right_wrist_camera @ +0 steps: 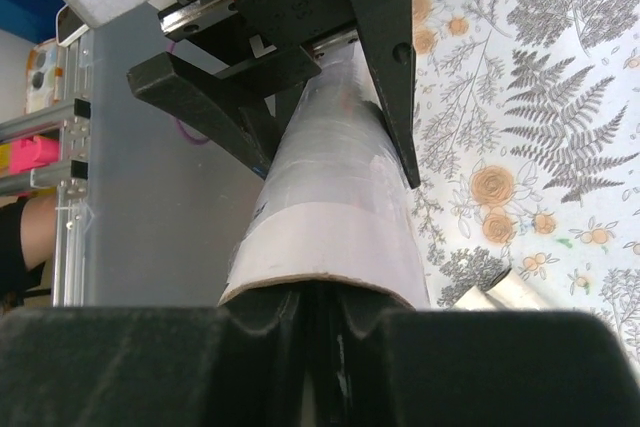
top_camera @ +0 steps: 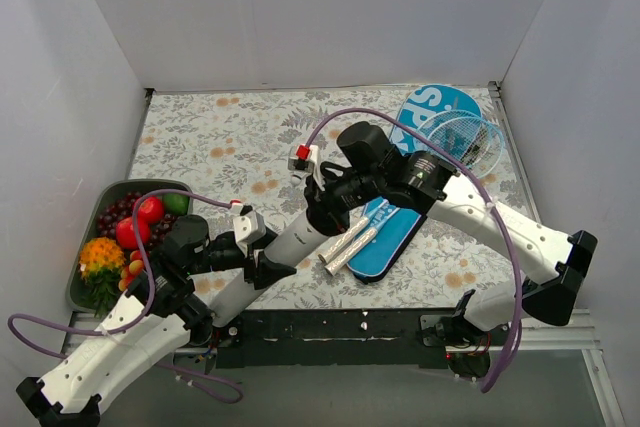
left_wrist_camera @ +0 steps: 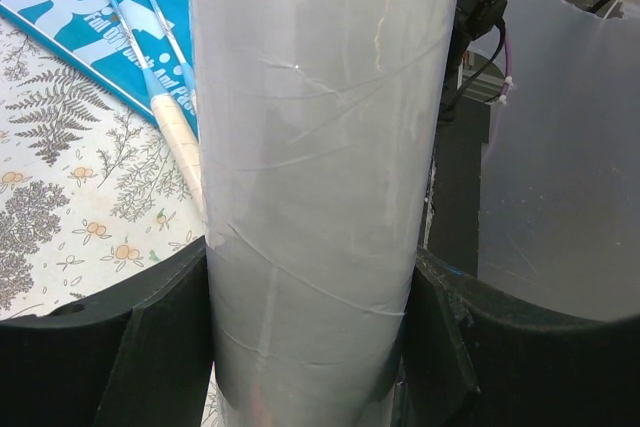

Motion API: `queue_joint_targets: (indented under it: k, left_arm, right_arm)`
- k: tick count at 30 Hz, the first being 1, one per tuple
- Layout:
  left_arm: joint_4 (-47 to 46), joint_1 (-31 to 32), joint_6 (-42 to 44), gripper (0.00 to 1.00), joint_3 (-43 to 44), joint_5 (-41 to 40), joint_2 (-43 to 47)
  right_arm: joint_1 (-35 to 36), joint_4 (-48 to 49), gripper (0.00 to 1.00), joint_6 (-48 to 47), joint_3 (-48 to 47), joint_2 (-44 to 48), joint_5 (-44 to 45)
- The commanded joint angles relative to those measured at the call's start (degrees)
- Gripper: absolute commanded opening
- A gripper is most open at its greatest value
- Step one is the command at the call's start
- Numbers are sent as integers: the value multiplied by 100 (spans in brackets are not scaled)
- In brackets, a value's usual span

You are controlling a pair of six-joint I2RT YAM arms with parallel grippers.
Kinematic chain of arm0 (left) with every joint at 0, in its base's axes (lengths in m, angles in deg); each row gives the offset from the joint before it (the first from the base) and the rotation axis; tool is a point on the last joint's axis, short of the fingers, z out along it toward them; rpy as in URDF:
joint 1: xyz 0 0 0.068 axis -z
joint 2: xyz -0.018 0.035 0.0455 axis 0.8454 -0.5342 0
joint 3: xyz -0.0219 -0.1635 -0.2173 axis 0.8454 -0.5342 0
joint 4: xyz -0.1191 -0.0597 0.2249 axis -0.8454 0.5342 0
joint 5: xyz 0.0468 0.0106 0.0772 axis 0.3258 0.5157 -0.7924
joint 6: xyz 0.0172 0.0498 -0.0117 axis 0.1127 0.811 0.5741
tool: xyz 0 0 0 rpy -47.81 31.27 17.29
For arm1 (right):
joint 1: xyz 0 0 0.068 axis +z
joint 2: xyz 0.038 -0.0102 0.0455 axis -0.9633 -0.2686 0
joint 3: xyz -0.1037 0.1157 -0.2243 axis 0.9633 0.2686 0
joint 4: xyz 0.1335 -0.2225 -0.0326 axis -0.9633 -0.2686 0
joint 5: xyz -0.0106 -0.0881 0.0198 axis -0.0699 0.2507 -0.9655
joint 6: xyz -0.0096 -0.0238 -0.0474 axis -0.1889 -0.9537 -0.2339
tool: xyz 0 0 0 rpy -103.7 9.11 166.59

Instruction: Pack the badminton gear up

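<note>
The white cardboard tube (top_camera: pixel 290 242) is held slanted above the table's near edge. My left gripper (top_camera: pixel 262 259) is shut on its middle; in the left wrist view the tube (left_wrist_camera: pixel 320 147) fills the space between the pads of the left gripper (left_wrist_camera: pixel 310 347). My right gripper (top_camera: pixel 325 209) is at the tube's upper open end (right_wrist_camera: pixel 340 207); in the right wrist view its fingers (right_wrist_camera: pixel 325 317) are close together with their tips in the tube's mouth. Two light-blue rackets (top_camera: pixel 465 139) lie on the blue cover (top_camera: pixel 400 232), silvery handles (top_camera: pixel 350 245) beside the tube. No shuttlecock shows.
A dark tray (top_camera: pixel 100 209) of colourful fruit stands at the left near corner. White walls close in the floral-patterned table on three sides. The racket handles (right_wrist_camera: pixel 500 292) lie just right of the tube.
</note>
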Motion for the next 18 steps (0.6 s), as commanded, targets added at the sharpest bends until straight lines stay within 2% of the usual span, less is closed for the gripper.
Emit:
queue_joint_targets:
  k: [1,6,12,15,16,18]
  left_arm:
    - [-362,17,-91,59,59,-32,16]
    - [-362,35,-91,59,42,-58,25]
    - [-397,53,-109,59,6,-85,16]
    - [-450,61,-135,59,-29,-120,-1]
    - [-441,61,-135,59,-37,-129,-2]
    - [-441,70,-144,59,-38,-137,16]
  right_arm:
    - [131,48,25,-138,160,19,-72]
    - [43,-347,35,-252,-472,46,201]
    - [-247,-927,42,-533,-1360,125,772]
    - [-641,-946,46,-613,-1502,318,904]
    - [-973,-867,48,-595,-1502,414,791]
    - [-1274,-735,56,-560,-1484,511,668]
